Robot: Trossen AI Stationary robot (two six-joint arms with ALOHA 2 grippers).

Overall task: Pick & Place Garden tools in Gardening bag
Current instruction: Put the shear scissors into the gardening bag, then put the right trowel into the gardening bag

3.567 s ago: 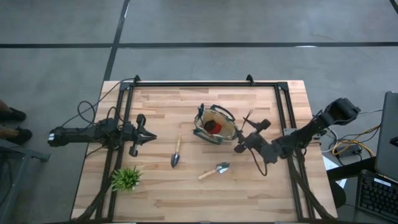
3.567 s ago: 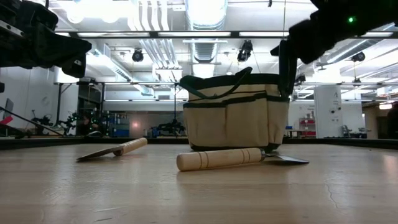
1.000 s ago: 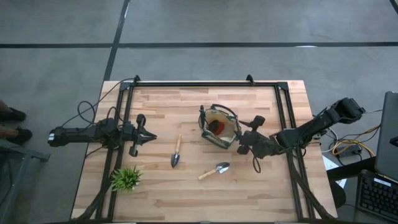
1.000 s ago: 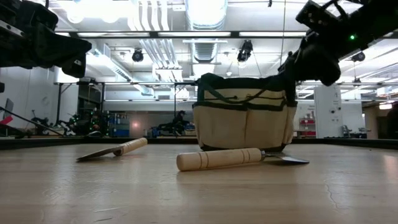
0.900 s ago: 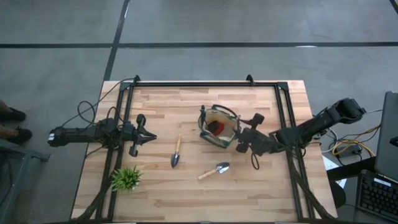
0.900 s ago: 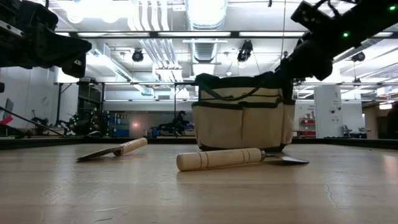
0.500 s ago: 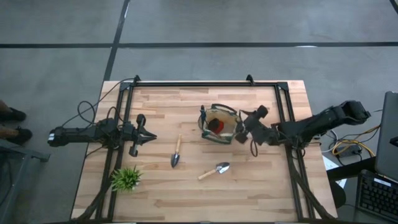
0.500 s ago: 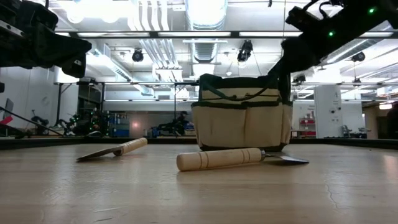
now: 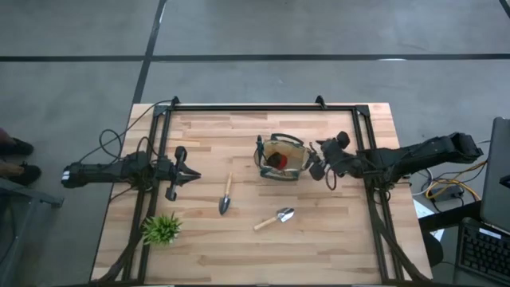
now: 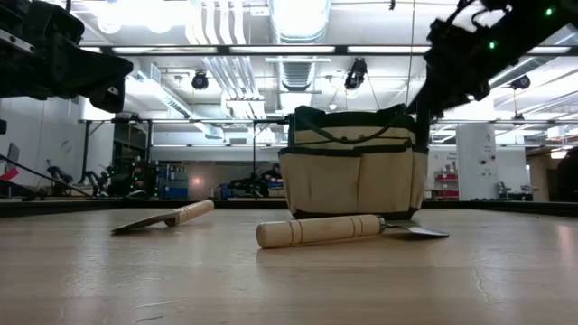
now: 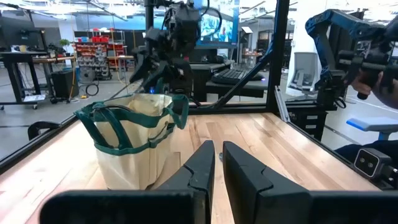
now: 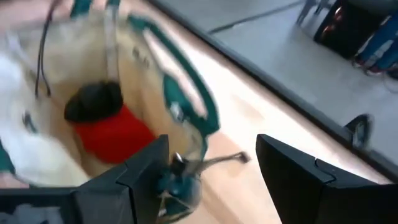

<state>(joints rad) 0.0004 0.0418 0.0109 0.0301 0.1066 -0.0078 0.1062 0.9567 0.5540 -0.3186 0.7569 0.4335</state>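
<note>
1. Wooden-handled trowel (image 10: 318, 230) lies nearest the low camera, flat on the table (image 9: 335, 239), blade pointing right. The second trowel (image 10: 169, 217) lies a bit further back to the left, also flat. Both sit well apart from either gripper.
2. Behind them the gardening bag (image 9: 280, 160) stands upright near the table's middle, green handles up. Inside you can see a red rounded item with a black end (image 12: 107, 127), and that's all I can make out in there.
3. The right gripper (image 9: 313, 163) hangs just beside the bag's right rim, fingers about half open over the opening with nothing between them.
4. The left gripper (image 9: 191, 174) waits off at the left side, fingers pinched together and empty, pointing toward the bag.
5. Leafy green plant (image 9: 162, 229) sits at the front-left corner.
</note>
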